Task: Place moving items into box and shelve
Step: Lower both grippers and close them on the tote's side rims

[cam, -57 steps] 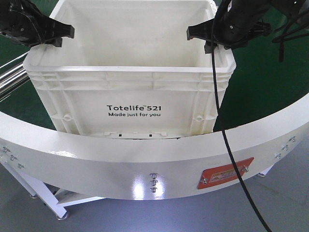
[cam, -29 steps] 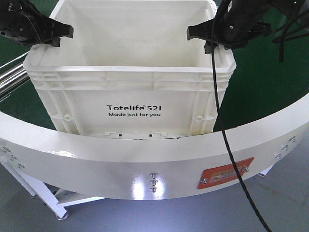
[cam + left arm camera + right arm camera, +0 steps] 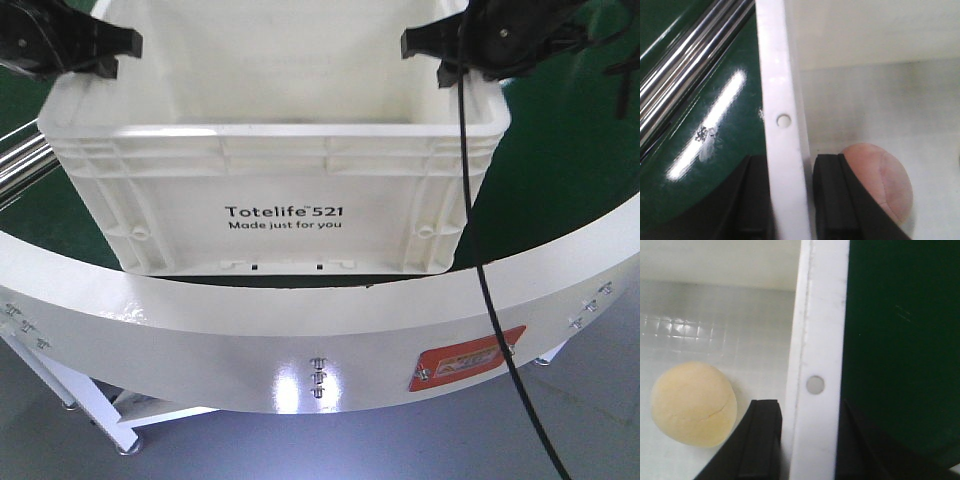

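The box [image 3: 290,180], a large white crate printed "Totelife 521", is held between my two arms over the green surface. My left gripper [image 3: 120,55] is shut on the box's left rim [image 3: 780,75], one finger [image 3: 827,200] inside the wall and one outside. My right gripper [image 3: 428,58] is shut the same way on the right rim [image 3: 820,315]. The moving items lie on the box floor: a pinkish-beige lump with a seam [image 3: 880,180] beside the left gripper [image 3: 790,165], and a yellow lump [image 3: 692,402] beside the right gripper [image 3: 810,410].
A white curved rail [image 3: 300,330] with an orange label [image 3: 465,360] runs across the front below the box. Chrome bars [image 3: 20,165] lie at the left on the green surface [image 3: 560,150]. A black cable [image 3: 480,250] hangs from the right arm over the box's right corner.
The box has come up a little and nearer to the camera, and its bottom edge now shows above the white rail. Both grippers rose with it, still clamped on the rims.
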Robot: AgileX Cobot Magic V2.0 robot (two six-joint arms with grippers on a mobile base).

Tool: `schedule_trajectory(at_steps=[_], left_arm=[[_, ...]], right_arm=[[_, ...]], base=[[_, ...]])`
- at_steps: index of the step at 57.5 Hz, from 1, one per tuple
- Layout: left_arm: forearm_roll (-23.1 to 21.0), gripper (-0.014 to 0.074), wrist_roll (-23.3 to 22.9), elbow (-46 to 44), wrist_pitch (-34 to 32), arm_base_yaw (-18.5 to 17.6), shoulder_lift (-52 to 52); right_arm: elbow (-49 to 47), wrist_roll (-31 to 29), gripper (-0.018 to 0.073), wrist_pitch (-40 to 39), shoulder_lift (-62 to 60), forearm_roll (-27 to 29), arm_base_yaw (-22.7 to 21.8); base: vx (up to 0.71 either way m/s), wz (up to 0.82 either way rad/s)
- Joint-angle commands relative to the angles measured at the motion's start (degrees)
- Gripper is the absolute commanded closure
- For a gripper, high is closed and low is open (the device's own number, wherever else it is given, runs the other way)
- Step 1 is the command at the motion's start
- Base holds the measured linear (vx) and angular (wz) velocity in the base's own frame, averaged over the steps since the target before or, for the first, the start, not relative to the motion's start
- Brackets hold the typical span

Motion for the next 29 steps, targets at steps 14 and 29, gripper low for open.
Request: schedule_trajectory(at_steps=[14,29], left_arm=[[1.55,0.0477,-0.83,-0.06,-4.3,-0.55,-11.66],[1.81,0.0477,-1.89,14.4,-12.25,-3.23,-23.69]], right_arm=[[-0.09,6.63,0.0487,-4.6,-10.42,-11.05,7.08],[12.07,14.9,0.0486,-8.68,-19.03,-16.79,12.33]], base=[[0.0,0.0],[0.0,0.0]])
